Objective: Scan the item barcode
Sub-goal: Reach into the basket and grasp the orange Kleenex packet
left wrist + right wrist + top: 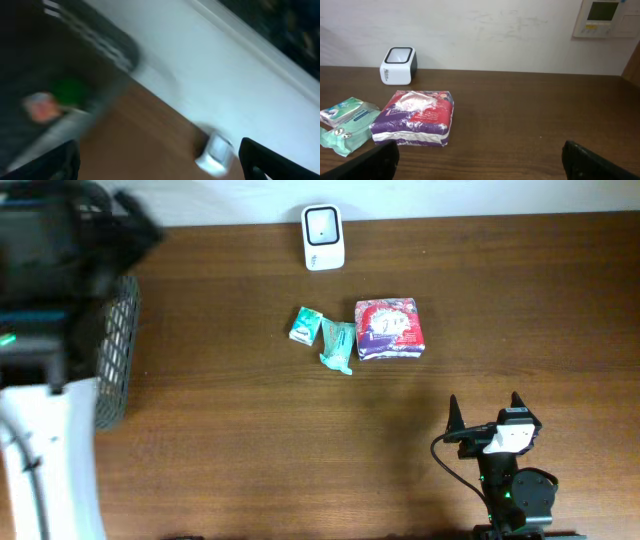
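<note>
Left fingers (60, 162) spread, empty, by basket (118, 350). View smeared; reddish blob (42, 107) inside unidentifiable. On tabletop (250, 440), near scanner (323, 236): green box (305, 325), teal wipes (338, 346), red-purple pack (390, 329). Judged step: picking item. Next: grasp one, turn barcode to scanner. Barcodes unseen. Right fingers (600, 162) spread, empty.

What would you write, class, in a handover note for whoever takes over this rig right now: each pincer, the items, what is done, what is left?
Left pincer: open, empty, by the mesh basket; its view is blurred.
Right pincer: open, empty, near the front edge of the table.
Scanner stands at the far edge; purple pack, teal pouch and small green box lie together before it.
Done: no scan can be confirmed; nothing is held.
Left: pick an item, show its barcode to the scanner.
</note>
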Action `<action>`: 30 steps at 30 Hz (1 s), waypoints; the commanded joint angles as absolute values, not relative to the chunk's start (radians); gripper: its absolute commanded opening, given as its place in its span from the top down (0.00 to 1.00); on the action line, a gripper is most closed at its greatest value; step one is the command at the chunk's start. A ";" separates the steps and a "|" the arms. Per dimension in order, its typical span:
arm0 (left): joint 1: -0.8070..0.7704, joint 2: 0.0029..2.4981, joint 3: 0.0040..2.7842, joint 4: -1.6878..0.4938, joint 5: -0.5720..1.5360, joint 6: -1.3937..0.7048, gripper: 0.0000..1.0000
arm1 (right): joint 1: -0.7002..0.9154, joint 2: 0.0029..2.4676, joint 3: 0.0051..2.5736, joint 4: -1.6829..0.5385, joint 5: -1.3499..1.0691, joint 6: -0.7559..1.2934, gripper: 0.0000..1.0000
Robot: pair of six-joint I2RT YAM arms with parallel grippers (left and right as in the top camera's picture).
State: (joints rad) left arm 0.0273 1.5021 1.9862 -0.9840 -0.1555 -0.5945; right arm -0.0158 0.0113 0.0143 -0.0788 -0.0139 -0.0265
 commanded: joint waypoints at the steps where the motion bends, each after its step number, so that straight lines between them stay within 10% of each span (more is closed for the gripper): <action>1: 0.255 1.517 1.984 -1.003 -0.177 -0.567 0.01 | -0.007 0.006 0.006 -0.080 0.001 -0.019 0.01; 30: 0.520 2.262 1.981 -1.074 -0.093 -0.567 0.16 | -0.007 0.006 0.006 -0.080 0.001 -0.019 0.01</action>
